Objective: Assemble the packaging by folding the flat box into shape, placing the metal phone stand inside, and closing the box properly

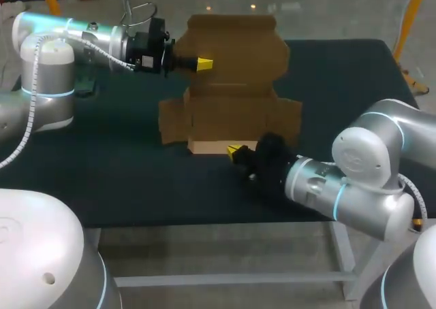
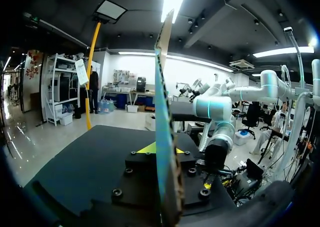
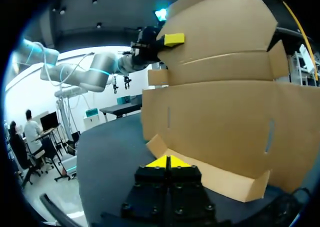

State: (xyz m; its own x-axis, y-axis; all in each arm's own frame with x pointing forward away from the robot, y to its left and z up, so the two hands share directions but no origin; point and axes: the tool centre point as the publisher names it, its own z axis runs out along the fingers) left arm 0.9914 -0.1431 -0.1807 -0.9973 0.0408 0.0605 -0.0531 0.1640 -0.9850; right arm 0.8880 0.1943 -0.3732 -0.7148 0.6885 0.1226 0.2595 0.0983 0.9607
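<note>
Cardboard box (image 1: 231,111) stood partly unfolded near the middle of the dark desk (image 1: 122,180), its broad brown panels upright and facing the robot. The top panel (image 1: 235,50) rose above the rest, with scalloped side edges. Small side flaps projected at either end of the lower panel. A narrow front flap (image 1: 211,146) lay low along the desk surface at the foot of the box.

The left claw (image 1: 203,64) came in from the left side and was level with the top panel, at its left edge. In the left wrist view the cardboard (image 2: 162,112) ran edge-on between the two yellow tips, and the left claw (image 2: 160,148) pinched it from both sides.

The right claw (image 1: 234,150) sat low at the front of the box, just beside the front flap. In the right wrist view its yellow tips were pressed together with nothing between them (image 3: 168,161). The front flap (image 3: 220,179) lay immediately ahead of them; whether the tips touched it could not be determined. The same view showed the box (image 3: 225,112) standing tall ahead and the left claw (image 3: 173,39) at the upper panel's edge.
</note>
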